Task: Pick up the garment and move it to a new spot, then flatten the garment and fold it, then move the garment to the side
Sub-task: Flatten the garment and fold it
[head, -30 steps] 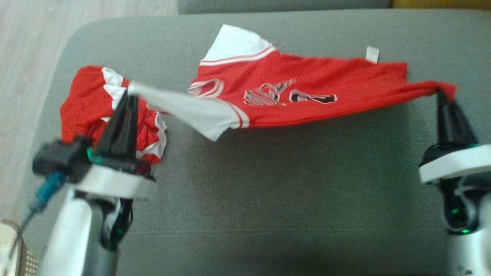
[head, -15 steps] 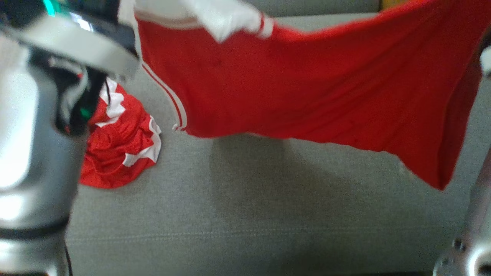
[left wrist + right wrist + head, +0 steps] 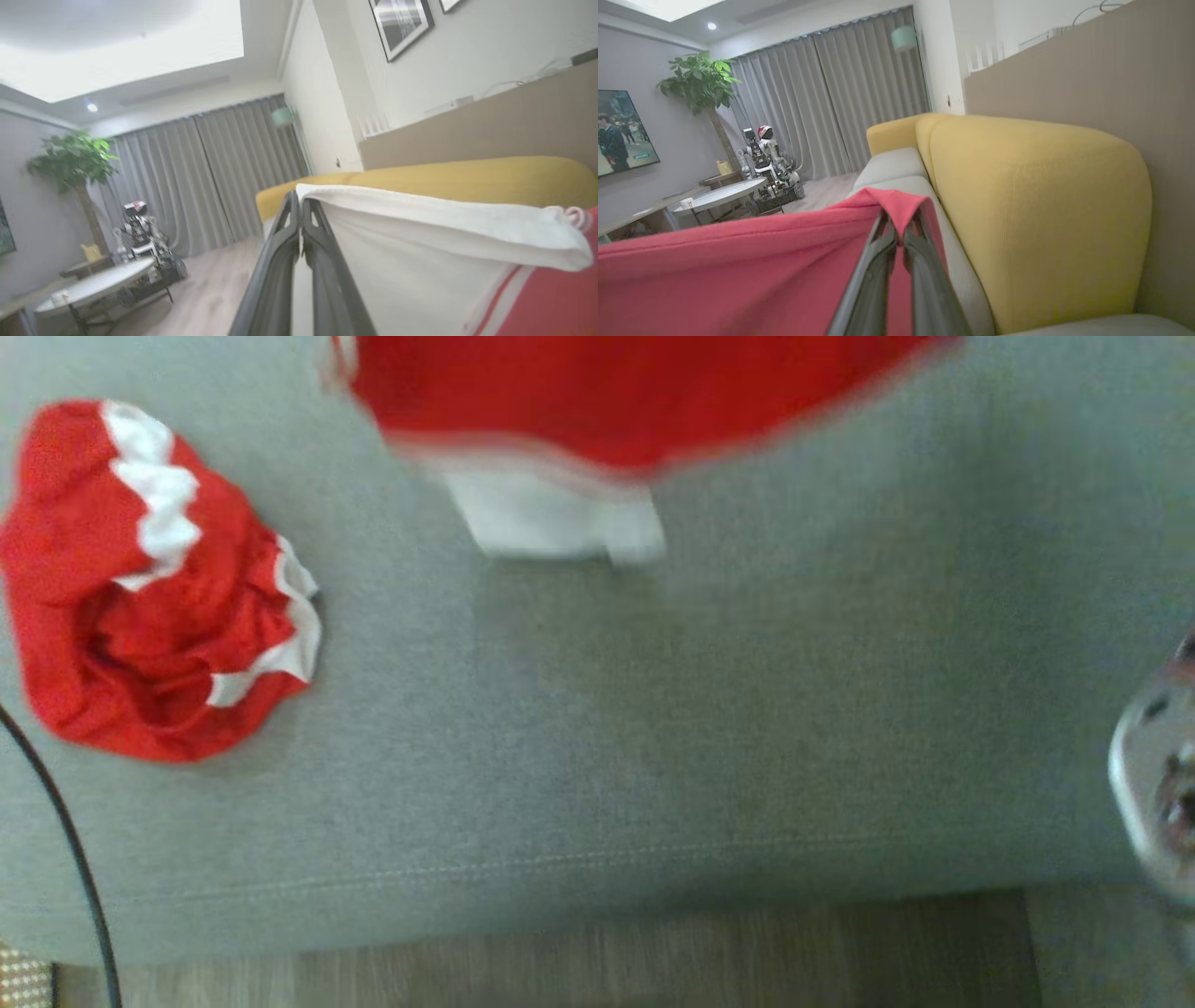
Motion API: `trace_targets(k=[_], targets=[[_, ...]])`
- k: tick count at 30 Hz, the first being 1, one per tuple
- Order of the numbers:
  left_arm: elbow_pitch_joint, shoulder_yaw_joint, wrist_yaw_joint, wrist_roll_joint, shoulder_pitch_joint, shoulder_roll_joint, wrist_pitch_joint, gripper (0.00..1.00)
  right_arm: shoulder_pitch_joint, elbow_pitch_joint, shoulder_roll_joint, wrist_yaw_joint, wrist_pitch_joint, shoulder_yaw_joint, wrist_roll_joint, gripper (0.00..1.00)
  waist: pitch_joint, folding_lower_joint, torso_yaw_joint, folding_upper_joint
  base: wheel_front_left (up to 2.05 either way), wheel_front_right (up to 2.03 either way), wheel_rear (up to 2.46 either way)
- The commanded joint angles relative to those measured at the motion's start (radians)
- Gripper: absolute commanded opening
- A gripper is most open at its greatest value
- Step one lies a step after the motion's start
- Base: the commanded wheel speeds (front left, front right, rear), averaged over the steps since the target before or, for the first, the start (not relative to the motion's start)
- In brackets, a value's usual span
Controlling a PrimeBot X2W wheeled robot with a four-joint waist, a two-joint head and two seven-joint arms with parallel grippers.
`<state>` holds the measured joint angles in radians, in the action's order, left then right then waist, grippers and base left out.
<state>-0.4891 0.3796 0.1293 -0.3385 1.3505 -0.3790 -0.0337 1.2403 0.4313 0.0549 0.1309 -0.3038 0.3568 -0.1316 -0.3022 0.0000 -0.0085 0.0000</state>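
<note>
The garment (image 3: 607,401) is a red jersey with white sleeves, hanging in the air above the grey sofa seat (image 3: 653,728) at the top of the head view, blurred, with one white sleeve (image 3: 551,518) dangling lowest. In the left wrist view my left gripper (image 3: 299,199) is shut on the white sleeve's hem (image 3: 420,210). In the right wrist view my right gripper (image 3: 899,220) is shut on a red corner of the garment (image 3: 738,261). The cloth is stretched between the two grippers.
A second, crumpled red-and-white garment (image 3: 149,588) lies on the seat's left. A black cable (image 3: 65,840) runs at the lower left. Wooden floor (image 3: 579,961) borders the seat's front edge. The yellow backrest (image 3: 1036,200) is behind. Part of my right arm (image 3: 1158,784) shows at the right edge.
Both grippers have raised the garment off the seat, so it now hangs high. The head camera has also shifted downward, bringing the seat's front edge and the floor into view.
</note>
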Motion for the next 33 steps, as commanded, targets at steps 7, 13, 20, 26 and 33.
trace_targets(k=[7, 13, 20, 26, 33], targets=[[-0.106, 0.008, -0.106, 0.209, 0.423, -0.04, -0.225, 0.0, 0.363, 0.232, -0.005, 0.0, 0.306, 0.009, 0.129, 0.0, -0.296, 0.0, -0.074, 0.0, 0.0, 0.0, 0.0], [0.114, -0.038, -0.113, 0.187, 0.249, -0.016, -0.228, 0.0, 0.381, 0.372, -0.005, 0.0, 0.43, 0.022, 0.187, 0.0, -0.346, 0.0, -0.028, 0.0, 0.0, 0.0, 0.0], [0.208, -0.093, -0.048, 0.108, -0.112, -0.043, -0.228, 0.0, 0.237, 0.511, -0.005, 0.0, 0.434, 0.039, 0.176, 0.0, -0.277, 0.0, -0.003, 0.0, 0.0, 0.0, 0.0], [0.283, -0.108, -0.016, -0.037, -0.563, -0.037, -0.228, 0.0, 0.006, 0.516, -0.005, 0.0, 0.388, 0.0, 0.076, 0.0, -0.163, 0.0, 0.015, 0.0, 0.0, 0.0, 0.0], [0.318, -0.102, -0.031, -0.202, -0.994, -0.01, -0.189, 0.0, -0.364, 0.335, 0.003, 0.0, 0.3, -0.055, -0.081, 0.0, -0.045, 0.0, 0.021, 0.0, 0.0, 0.0, 0.0]])
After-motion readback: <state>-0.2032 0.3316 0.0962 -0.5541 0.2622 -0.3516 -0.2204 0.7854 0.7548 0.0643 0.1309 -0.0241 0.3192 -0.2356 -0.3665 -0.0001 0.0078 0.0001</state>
